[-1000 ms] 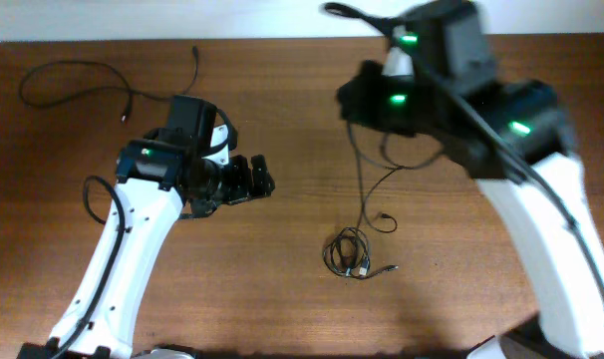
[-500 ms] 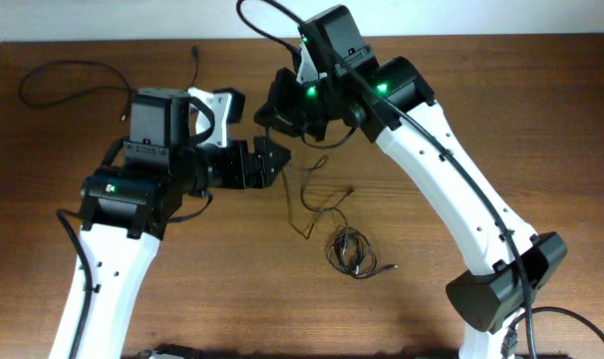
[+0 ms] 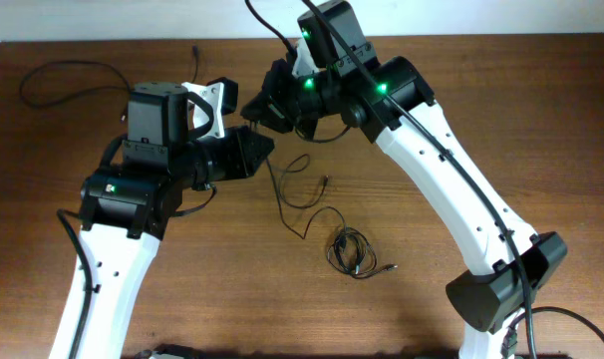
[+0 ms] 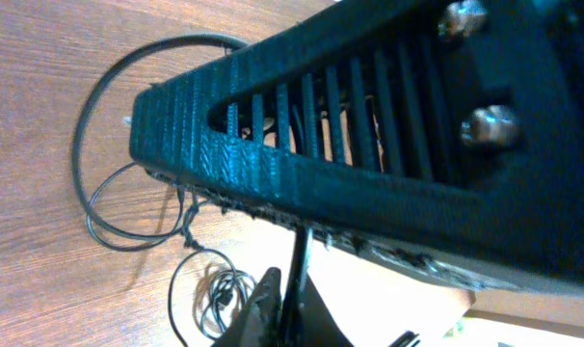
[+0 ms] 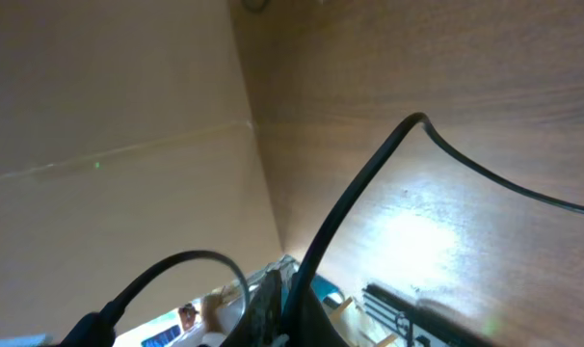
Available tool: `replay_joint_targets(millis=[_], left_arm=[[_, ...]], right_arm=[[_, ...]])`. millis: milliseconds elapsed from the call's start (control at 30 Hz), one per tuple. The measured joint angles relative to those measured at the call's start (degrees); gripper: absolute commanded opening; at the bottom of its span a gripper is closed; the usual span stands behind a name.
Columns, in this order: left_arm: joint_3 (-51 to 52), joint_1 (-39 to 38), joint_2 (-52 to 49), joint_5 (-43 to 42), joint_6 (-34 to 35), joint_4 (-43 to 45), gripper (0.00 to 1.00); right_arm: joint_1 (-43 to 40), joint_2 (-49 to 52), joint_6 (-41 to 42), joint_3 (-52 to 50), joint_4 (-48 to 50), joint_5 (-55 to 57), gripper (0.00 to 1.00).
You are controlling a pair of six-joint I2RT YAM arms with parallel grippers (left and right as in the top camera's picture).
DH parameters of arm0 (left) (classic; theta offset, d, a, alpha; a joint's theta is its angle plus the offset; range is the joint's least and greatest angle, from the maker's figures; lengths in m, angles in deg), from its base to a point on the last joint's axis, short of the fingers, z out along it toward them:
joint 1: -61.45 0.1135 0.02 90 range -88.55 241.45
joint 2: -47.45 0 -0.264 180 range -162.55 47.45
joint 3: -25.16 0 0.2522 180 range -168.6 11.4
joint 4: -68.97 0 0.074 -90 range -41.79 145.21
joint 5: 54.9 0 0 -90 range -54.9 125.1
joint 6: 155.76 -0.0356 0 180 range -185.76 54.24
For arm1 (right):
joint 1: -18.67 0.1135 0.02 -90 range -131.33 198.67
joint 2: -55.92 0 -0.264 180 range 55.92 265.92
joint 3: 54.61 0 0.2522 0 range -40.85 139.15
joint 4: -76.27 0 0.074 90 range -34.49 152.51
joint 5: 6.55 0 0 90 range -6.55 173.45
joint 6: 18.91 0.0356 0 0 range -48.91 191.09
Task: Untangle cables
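The left gripper (image 3: 260, 150) is pressing its fingers together on the upper stretch of a thin black hanging cord (image 3: 282, 211), which is coming out from under its tip (its wrist view is filled by one ribbed finger, with only a dark thread showing beneath). Just beside it, slightly nearer the back of the table (image 3: 566, 150), the right gripper (image 3: 265, 108) is also holding its fingers closed. In its own wrist view a thin cord is rising from between them, bending sharply and running off to the side. The two grippers are sitting nose to nose, nearly touching, over the back middle of the table.

From the grippers the hanging cord is dropping to the wood, trailing toward the front and turning back in an open loop, and it is ending in a small plug. Near it, a little further toward the front, the small tangle (image 3: 349, 251) is lying as a tight dark coil with a plug end sticking out. Well apart, toward the left back corner, the far cord (image 3: 83, 64) is lying in a wide loose arc and passing behind the left arm
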Motion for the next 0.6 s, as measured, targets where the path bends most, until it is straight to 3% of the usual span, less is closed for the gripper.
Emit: replay_joint_targets(millis=[33,67,100,167,267,433,600], left_arm=[[0.00,0.00,0.00,0.09,0.00,-0.04,0.00],[0.00,0.00,0.00,0.87,0.07,-0.33,0.00],[-0.02,0.00,0.00,2.05,0.07,-0.92,0.00],[-0.02,0.83,0.00,6.10,0.07,-3.32,0.00],[-0.07,5.46,0.00,9.88,-0.35,-6.54,0.00],[-0.09,12.07,0.00,13.88,-1.46,-10.75,0.00],[-0.09,18.53,0.00,16.50,-1.66,-13.25,0.00]], right_arm=[[0.00,0.00,-1.38,0.00,-0.15,0.59,0.04],[-0.02,0.00,-3.54,0.00,-0.31,0.92,0.18],[-0.02,0.00,-5.64,0.00,-0.37,1.09,0.33],[-0.50,0.00,-10.43,0.02,-4.07,1.44,0.74],[-3.91,0.04,-17.94,0.04,-13.66,3.65,0.98],[-14.75,0.04,-35.39,0.04,-27.85,6.67,0.99],[-24.30,0.04,-40.74,0.04,-33.38,17.42,0.99]])
